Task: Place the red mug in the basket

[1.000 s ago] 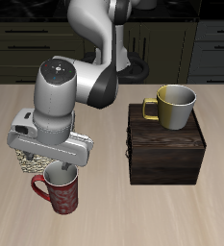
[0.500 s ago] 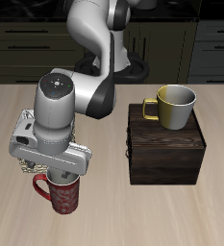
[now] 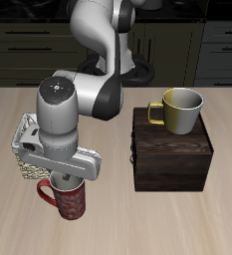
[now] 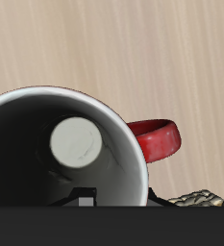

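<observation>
The gripper (image 3: 68,181) hangs straight over the upright mug (image 3: 68,202), just beside the basket (image 3: 29,151); its jaws are apart.

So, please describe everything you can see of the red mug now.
The red mug looks ceramic, dark red with a pattern, and stands upright on the table near its front edge, just in front of the basket. Its red loop handle sticks out sideways. The inside is pale grey and empty. The gripper is directly over its rim; one fingertip is inside the mug and one outside its rim, but contact cannot be told.
</observation>
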Available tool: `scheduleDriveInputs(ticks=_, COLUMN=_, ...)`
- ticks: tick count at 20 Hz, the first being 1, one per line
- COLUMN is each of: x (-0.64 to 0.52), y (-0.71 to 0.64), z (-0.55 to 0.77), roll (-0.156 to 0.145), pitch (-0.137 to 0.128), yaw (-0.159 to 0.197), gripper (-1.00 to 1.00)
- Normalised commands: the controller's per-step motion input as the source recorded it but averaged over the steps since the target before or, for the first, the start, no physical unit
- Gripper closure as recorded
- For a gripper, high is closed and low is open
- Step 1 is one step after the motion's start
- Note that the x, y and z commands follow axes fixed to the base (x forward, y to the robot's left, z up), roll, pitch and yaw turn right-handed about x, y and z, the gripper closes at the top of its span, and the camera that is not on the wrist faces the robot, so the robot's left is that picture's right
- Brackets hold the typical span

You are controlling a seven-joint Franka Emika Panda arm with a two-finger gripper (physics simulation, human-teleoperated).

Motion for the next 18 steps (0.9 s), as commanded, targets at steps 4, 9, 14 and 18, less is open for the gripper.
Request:
scheduleDriveInputs(ticks=4, x=-0.04, y=0.18, z=-0.01, roll=0.036, pitch=-0.029, yaw=0.032, gripper=1.00)
scheduleDriveInputs(ticks=9, x=-0.02, y=-0.05, z=0.12, roll=-0.010, pitch=-0.021, yaw=-0.026, gripper=1.00)
scheduleDriveInputs(ticks=14, x=-0.13, y=-0.05, z=0.33, roll=-0.012, pitch=-0.033, yaw=0.006, gripper=1.00)
scheduleDriveInputs(ticks=18, x=-0.21, y=-0.08, z=0.44, roll=-0.018, pitch=-0.044, yaw=-0.005, gripper=1.00)
